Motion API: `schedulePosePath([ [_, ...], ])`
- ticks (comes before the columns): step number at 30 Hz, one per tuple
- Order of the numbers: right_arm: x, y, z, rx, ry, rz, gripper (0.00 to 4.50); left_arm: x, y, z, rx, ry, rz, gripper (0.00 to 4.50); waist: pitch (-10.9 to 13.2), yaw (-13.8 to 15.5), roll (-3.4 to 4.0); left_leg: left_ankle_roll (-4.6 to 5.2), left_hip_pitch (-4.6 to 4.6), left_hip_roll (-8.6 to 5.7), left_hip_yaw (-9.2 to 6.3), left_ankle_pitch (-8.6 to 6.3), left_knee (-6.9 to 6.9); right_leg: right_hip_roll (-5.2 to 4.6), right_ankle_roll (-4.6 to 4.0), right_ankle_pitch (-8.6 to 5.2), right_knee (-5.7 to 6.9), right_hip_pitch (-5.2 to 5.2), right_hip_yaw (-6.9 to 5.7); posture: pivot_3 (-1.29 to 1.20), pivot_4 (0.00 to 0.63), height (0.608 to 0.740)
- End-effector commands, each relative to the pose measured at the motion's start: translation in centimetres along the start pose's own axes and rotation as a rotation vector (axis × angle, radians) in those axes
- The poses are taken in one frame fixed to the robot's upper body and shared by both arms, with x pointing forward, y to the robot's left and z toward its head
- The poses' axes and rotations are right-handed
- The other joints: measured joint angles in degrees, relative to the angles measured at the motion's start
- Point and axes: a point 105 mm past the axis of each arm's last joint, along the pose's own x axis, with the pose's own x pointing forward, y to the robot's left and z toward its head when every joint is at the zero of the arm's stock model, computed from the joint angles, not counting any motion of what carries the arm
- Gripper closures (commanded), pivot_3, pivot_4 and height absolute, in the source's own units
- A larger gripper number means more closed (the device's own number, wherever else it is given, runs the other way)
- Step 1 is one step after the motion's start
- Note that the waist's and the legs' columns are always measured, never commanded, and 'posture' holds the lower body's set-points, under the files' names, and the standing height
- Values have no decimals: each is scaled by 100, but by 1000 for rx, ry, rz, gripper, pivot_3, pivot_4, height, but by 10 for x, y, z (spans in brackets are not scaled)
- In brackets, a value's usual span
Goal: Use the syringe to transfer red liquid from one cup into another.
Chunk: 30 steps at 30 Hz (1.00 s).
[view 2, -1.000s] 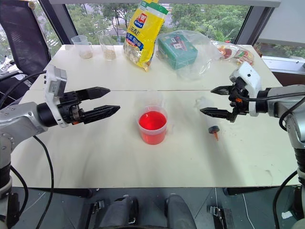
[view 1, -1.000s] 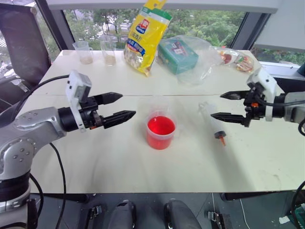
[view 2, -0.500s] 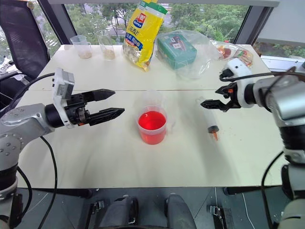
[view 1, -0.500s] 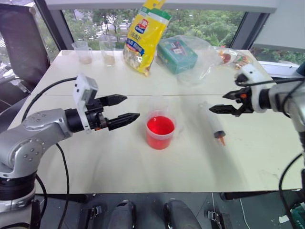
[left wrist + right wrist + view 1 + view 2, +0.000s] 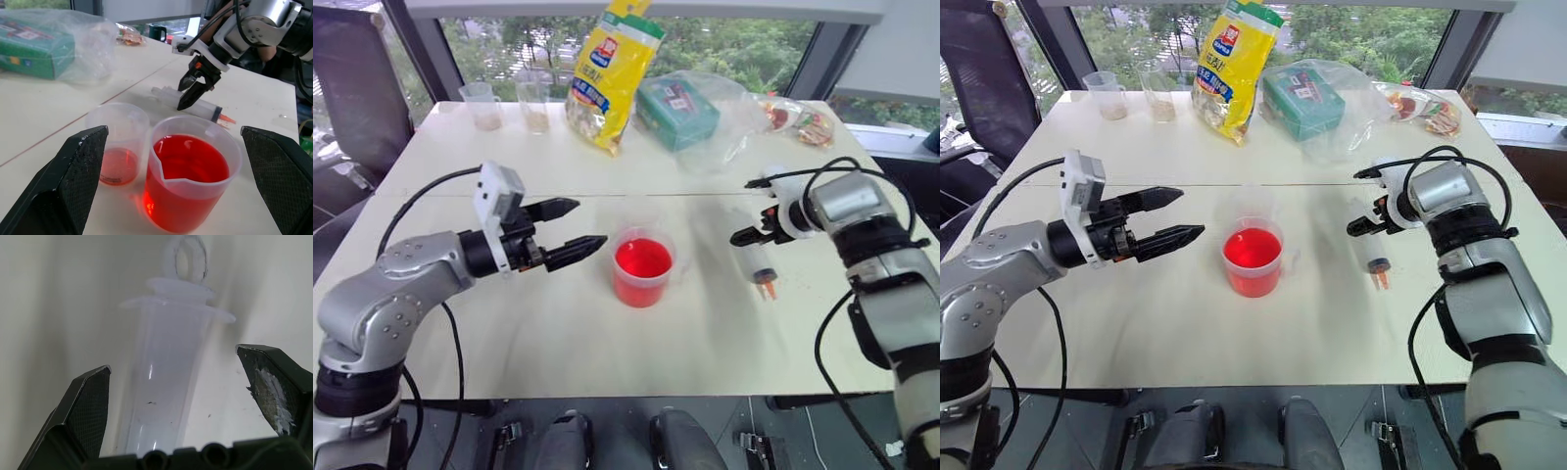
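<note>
The syringe point(image 5: 756, 257) lies flat on the table, its orange tip point(image 5: 769, 289) toward the near edge. My right gripper point(image 5: 183, 97) tilts down over its plunger end, open. In the right wrist view its fingers point(image 5: 90, 406) stand either side of the clear barrel point(image 5: 166, 382), apart from it. The handled beaker point(image 5: 643, 266) of red liquid point(image 5: 188, 164) stands mid-table. Just behind it is the small clear cup point(image 5: 117, 142) with a thin red layer at its bottom. My left gripper point(image 5: 591, 222) hovers open, level, left of the beaker, empty.
Along the far side stand two tall cups with tan contents point(image 5: 484, 106) point(image 5: 535, 103), a yellow bag point(image 5: 612, 73), a green box inside a clear plastic bag point(image 5: 680, 110), and snack packets point(image 5: 798, 122). Bare tabletop point(image 5: 558, 333) lies in front of the beaker.
My right gripper has come down and in toward the syringe, tipping downward, and now straddles its barrel. The left gripper has hardly moved.
</note>
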Motion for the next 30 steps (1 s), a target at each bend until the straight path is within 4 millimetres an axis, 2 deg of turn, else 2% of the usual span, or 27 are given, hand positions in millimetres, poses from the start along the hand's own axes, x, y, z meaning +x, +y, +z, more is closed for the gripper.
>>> schedulePosePath([
  [1,-4,0,13,-34,-26,-13,43,-5,-3,13,58,-46,24,0,0,9,0,0,0,0,0,0,0,0,0,0,1,0,0,0,150,740],
  [5,4,4,12,-58,0,-5,43,-6,-4,12,57,-47,35,0,0,9,1,-1,0,-1,0,0,1,-1,0,0,2,0,0,0,150,740],
  [8,7,8,10,-64,15,11,923,-6,-4,11,58,-47,41,0,0,10,1,0,0,-1,0,0,1,-2,0,0,2,1,0,0,150,740],
  [12,9,14,8,-49,29,40,2870,-7,-3,12,62,-45,45,0,-1,10,0,-1,1,-1,0,0,1,-2,0,0,3,1,-1,0,150,740],
  [13,9,15,8,-43,29,43,3120,-8,-2,12,63,-44,46,0,-1,10,0,-1,1,-1,0,0,1,-2,0,0,3,1,-1,0,150,740],
  [16,1,13,14,-8,1,32,3121,-8,2,15,78,-43,50,0,-1,11,1,-1,1,-1,-1,0,0,-1,0,0,3,1,-1,0,150,740],
  [19,-17,10,32,24,-94,21,3121,-7,9,19,95,-45,53,0,0,14,1,-1,0,-1,0,0,0,-1,0,0,3,-1,-1,0,150,740],
  [20,-27,12,45,-1,-173,31,3121,-5,11,22,98,-51,53,0,0,15,1,-1,-1,-2,0,0,0,-2,0,0,3,-1,-1,0,150,740],
  [22,-55,27,75,-76,-381,93,3121,-5,17,29,101,-65,49,0,2,22,5,-1,-5,-2,1,0,-1,-2,0,0,3,-6,-1,0,150,740],
  [24,-77,42,89,-171,-518,116,3121,-6,21,33,100,-75,43,0,2,18,5,-1,-11,-1,-1,0,-2,0,0,0,4,-13,-2,0,150,740],
  [26,-119,71,107,-301,-811,210,3121,3,25,39,101,-89,22,0,1,26,4,-1,-10,0,-1,0,-9,3,0,0,1,-14,-3,0,150,740],
  [28,-151,94,110,-369,-1034,289,3121,11,27,44,105,-95,-2,0,1,39,5,-1,-13,1,-10,0,-12,4,1,0,-2,-10,-10,0,150,740],
  [30,-163,112,107,-373,-1133,350,3121,14,29,46,105,-97,-27,0,1,39,5,-1,-14,0,-8,0,-8,3,1,0,-1,-11,-10,0,150,740],
])
